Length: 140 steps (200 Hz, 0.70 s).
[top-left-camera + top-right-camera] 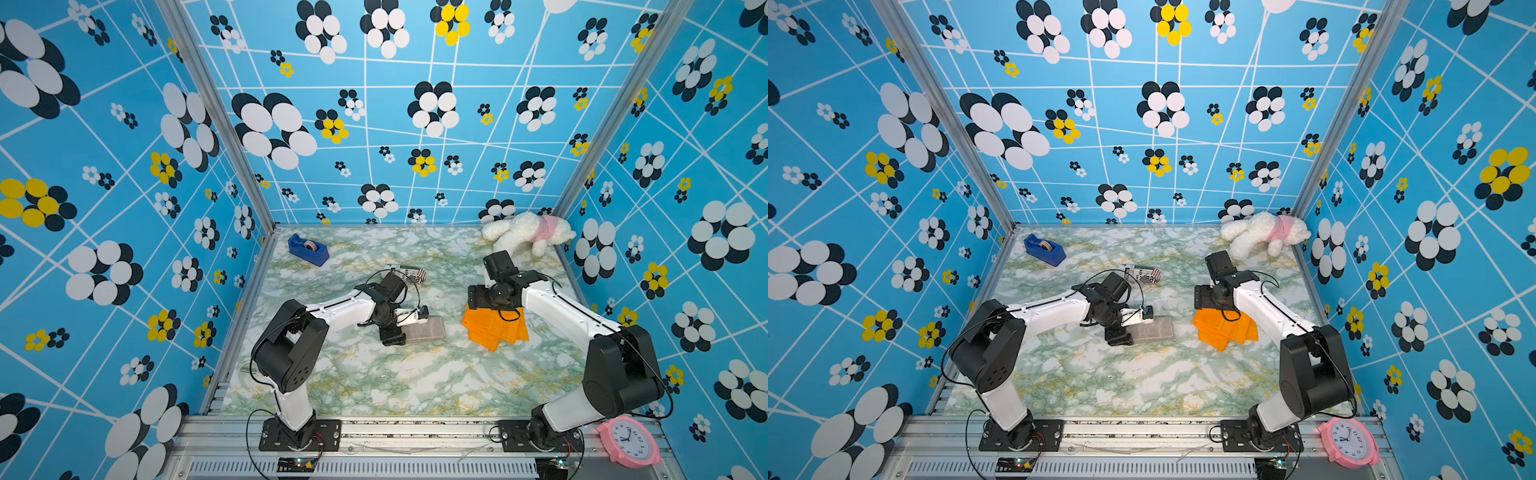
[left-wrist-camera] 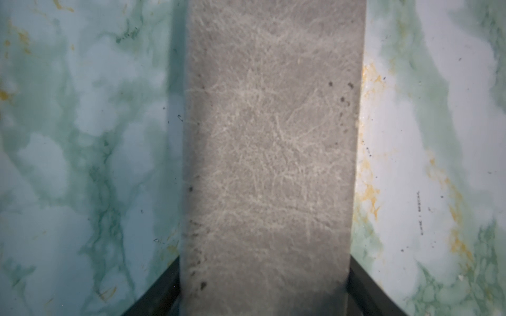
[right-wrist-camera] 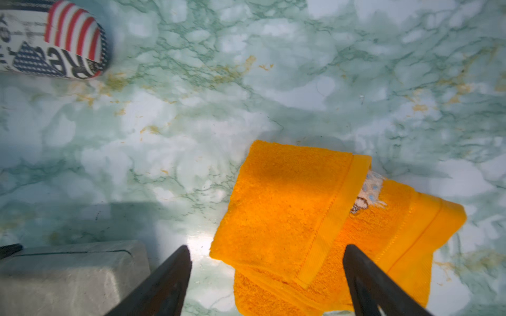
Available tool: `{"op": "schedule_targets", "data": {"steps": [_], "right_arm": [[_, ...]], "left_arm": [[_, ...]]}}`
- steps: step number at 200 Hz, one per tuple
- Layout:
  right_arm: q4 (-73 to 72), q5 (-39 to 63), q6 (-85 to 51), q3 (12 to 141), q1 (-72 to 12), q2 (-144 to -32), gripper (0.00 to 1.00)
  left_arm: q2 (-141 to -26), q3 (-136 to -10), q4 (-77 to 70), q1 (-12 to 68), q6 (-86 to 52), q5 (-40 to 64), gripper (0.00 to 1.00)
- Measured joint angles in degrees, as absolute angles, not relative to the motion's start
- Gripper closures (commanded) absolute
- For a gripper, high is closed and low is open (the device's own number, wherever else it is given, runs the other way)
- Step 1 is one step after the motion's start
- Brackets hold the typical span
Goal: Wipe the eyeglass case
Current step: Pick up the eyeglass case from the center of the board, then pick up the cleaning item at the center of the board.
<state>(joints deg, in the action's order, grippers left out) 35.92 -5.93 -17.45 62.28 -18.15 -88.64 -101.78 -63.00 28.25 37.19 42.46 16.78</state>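
1. A pink round plastic clock lies at lower right in both top views.
2. At centre, the left gripper clamps the long sides of the grey leather-look eyeglass case, flat on the green marbled table.
3. Right of it, the right gripper hangs, jaws wide apart, above the folded orange terry cloth.
4. Farther up: flag-printed oblong case, blue tape dispenser, white plush dog.

The left arm reaches forward with its wrist bent down. The left claw clamps the end of the eyeglass case, one finger on each long side. The right arm also stretches forward; the right claw points down, its fingers spread wide and gripping nothing.
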Motion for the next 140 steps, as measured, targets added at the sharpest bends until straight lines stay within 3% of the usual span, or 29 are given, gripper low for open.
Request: {"op": "schedule_targets", "data": {"steps": [53,140], "right_arm": [[39.83,-10.96,-18.11,64.95,-19.14,-96.09,0.13],[41.45,-11.77,-22.11,67.64,-24.36,-101.95,0.08]], "left_arm": [[-101.78,-63.00,28.18,39.11,40.91,15.59,0.36],[-101.12,-63.00,28.21,39.24,40.10,15.62,0.35]]}}
